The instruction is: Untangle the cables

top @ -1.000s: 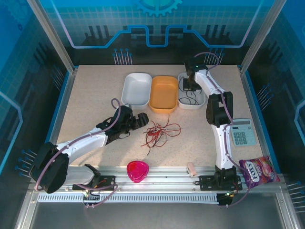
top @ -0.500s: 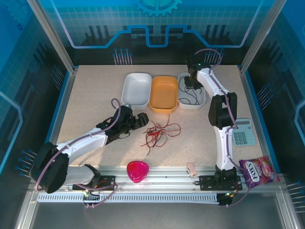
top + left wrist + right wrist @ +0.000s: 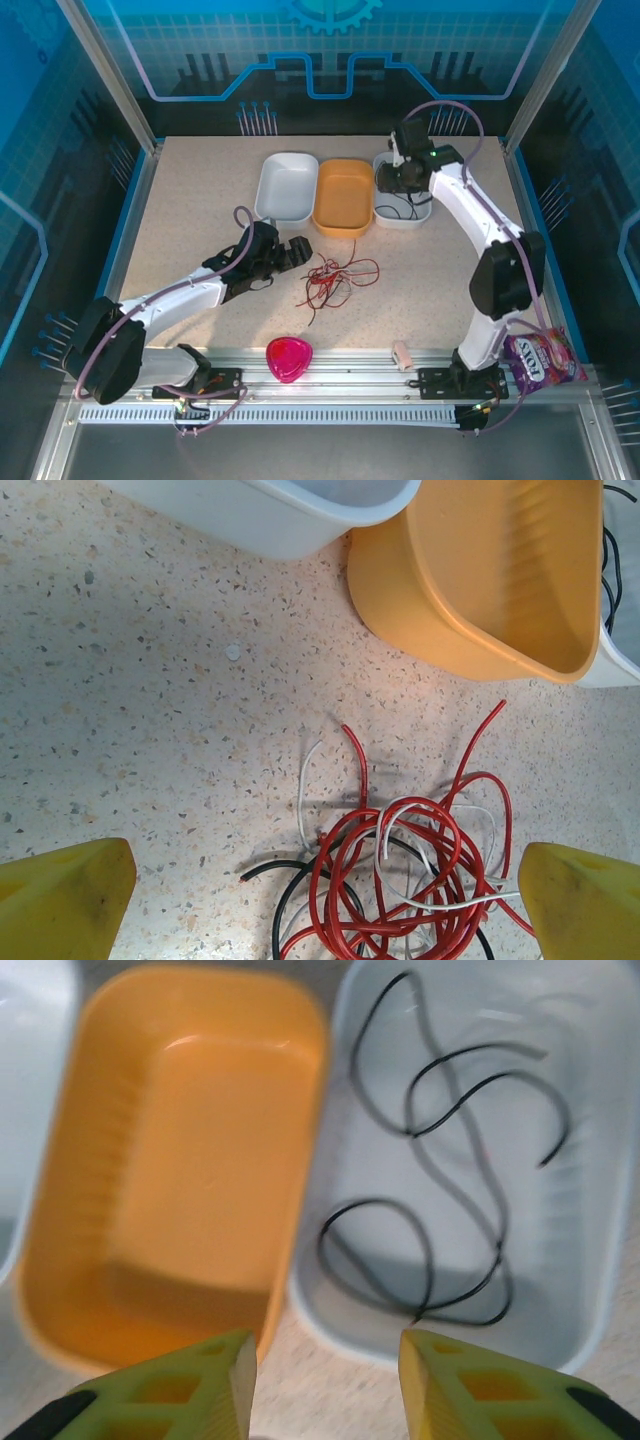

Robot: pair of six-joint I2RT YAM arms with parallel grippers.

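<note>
A tangle of red, black and whitish cables [image 3: 332, 279] lies on the table in front of the trays; the left wrist view shows the same cables [image 3: 400, 875] up close. My left gripper [image 3: 300, 250] sits just left of the tangle, low over the table. It is open wide, its yellow fingertips [image 3: 65, 900] flanking the tangle without touching it. One black cable [image 3: 430, 1220] lies loose in the right white tray [image 3: 400, 218]. My right gripper [image 3: 392, 178] hovers over that tray's near left corner, open with nothing between its fingers [image 3: 170, 1390].
An orange tray [image 3: 343, 195] stands between the right white tray and another, empty white tray [image 3: 287, 185]. A pink heart-shaped dish [image 3: 288, 358] and a small beige piece [image 3: 402, 353] sit by the front rail. A snack packet [image 3: 545, 360] lies at the front right.
My right gripper has opened and risen from the right white tray, leaving the black cable in it; its elbow swung out to the right. The left arm and the tangle have not moved.
</note>
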